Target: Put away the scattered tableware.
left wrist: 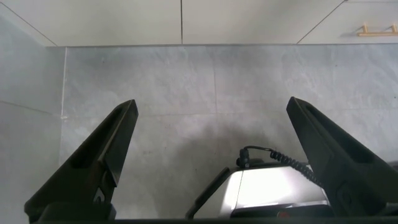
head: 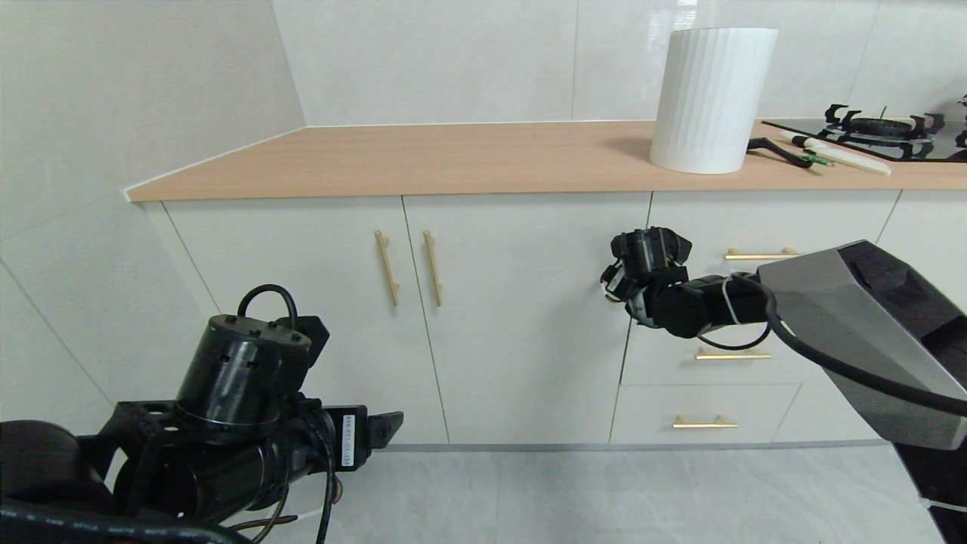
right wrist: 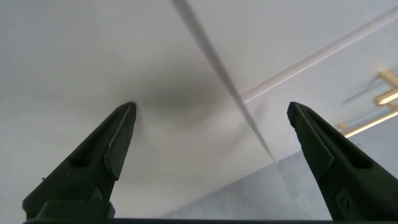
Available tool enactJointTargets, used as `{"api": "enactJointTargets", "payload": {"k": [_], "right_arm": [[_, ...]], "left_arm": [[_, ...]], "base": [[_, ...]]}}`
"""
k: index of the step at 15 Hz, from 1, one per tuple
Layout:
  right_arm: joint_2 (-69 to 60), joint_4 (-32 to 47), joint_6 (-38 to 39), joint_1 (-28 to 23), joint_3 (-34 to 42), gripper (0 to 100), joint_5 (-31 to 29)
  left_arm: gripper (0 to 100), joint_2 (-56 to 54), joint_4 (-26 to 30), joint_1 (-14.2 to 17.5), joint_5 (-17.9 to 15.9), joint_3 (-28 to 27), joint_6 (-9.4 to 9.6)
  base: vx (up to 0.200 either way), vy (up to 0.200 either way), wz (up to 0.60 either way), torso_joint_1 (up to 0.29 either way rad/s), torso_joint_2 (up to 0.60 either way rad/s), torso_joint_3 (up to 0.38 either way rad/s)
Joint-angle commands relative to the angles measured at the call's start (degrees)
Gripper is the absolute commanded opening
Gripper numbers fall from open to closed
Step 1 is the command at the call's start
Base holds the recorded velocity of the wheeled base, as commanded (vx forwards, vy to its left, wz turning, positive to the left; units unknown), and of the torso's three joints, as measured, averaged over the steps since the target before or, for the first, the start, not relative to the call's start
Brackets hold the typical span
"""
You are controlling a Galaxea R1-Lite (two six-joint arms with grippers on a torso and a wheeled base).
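The left hand (left wrist: 211,112) hangs spread low over the floor (head: 604,491), the right hand (right wrist: 211,109) is spread close to a cupboard front (head: 521,317), and the scattered tableware (head: 831,155), seemingly long-handled utensils, lies on the bench (head: 453,159) between a white ribbed container (head: 710,98) and the hob (head: 884,128).

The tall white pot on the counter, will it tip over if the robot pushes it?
Pushed near its top, the tall white pot might tip: it stands tall on the counter. Its ribbed sides probably help grip. It looks hard, maybe breakable.
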Motion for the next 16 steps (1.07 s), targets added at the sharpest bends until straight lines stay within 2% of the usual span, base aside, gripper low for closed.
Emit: {"api": "enactJointTargets", "payload": {"k": [1,4,6,7,8,9,10,12,14,16], "right_arm": [[-4.98,0.46,-0.12,1.57,4.61,100,0.94],[-12.81,0.29,-0.04,2.98,12.08,100,0.67],[-25.29,0.11,0.05,2.98,21.92,100,0.76],[-32.14,0.11,-0.39,2.98,27.11,100,0.23],[-38.82,0.11,-0.56,3.07,32.65,100,-0.73],[-45.59,0.02,-1.35,2.98,39.59,100,-1.26],[-53.15,0.02,-2.67,2.89,46.71,100,-1.44],[-65.36,0.02,-5.84,2.27,56.73,100,-1.44],[-81.36,0.02,-14.19,-3.0,67.89,100,-1.44],[-95.95,0.02,-23.59,-9.5,76.5,100,-0.2]], "left_arm": [[100,-0.15,-0.01,0.0,0.03,-0.01,-0.03],[100,-1.56,-0.1,0.0,0.12,-0.01,0.23],[100,-4.37,0.26,-0.09,0.12,0.08,1.37],[100,-5.69,0.61,-0.26,0.91,1.75,5.94],[100,-7.27,0.26,-0.18,3.19,3.51,9.46],[100,-8.94,-0.01,-0.26,6.09,3.86,10.78],[100,-11.32,-0.1,-0.18,8.47,3.77,10.87],[100,-16.77,0.17,-0.18,9.43,5.09,10.95],[100,-24.85,1.49,-0.09,9.79,8.43,13.59],[100,-33.38,3.07,1.41,9.79,13.97,14.29]], "base": [[0.0,0.0,0.0,0.0,0.0,0.0],[0.0,0.0,0.0,0.0,0.0,0.0],[0.0,0.0,0.0,0.0,0.0,0.0],[0.0,0.0,0.0,0.0,0.0,0.0],[0.0,0.0,0.0,0.0,0.0,0.0],[0.0,0.0,0.0,0.0,0.0,0.0],[0.0,0.0,0.0,0.0,0.0,0.0],[0.0,0.0,0.0,0.0,0.0,0.0],[0.0,0.0,0.0,0.0,0.0,0.0],[0.0,0.0,0.0,0.0,0.0,0.0]]}}
